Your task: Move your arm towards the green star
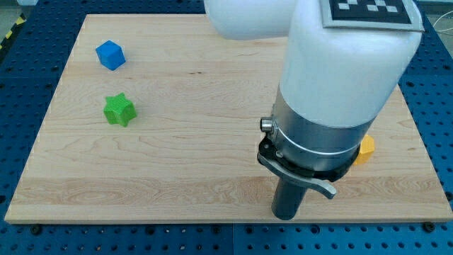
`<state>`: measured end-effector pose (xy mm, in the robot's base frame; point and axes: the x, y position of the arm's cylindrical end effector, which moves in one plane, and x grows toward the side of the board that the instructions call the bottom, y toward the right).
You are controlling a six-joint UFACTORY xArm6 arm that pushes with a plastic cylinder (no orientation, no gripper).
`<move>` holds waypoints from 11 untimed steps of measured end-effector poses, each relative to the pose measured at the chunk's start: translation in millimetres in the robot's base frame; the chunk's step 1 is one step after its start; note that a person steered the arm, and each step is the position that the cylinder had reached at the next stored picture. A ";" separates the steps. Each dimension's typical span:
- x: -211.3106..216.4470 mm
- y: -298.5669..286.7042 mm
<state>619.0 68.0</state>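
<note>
Tip [285,214] near bench [212,177] bottom edge; open wood leftward to one green star [119,110]; no gripper, just rod; one blue cube [110,54], one yellow block [365,149].

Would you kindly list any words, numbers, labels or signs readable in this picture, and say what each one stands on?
No readable words or numbers anywhere.
One sign only: a black-and-white square-patterned marker on top of the white arm housing, cut off by the view's top edge; it holds no letters.
The green star, blue cube and wooden board carry no markings.

Robotics lab: wooden board [212,106] on blue perforated bench [14,99], fiducial tag [369,8].
</note>
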 end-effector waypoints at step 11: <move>-34.0 -111.8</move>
<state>585.0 -43.8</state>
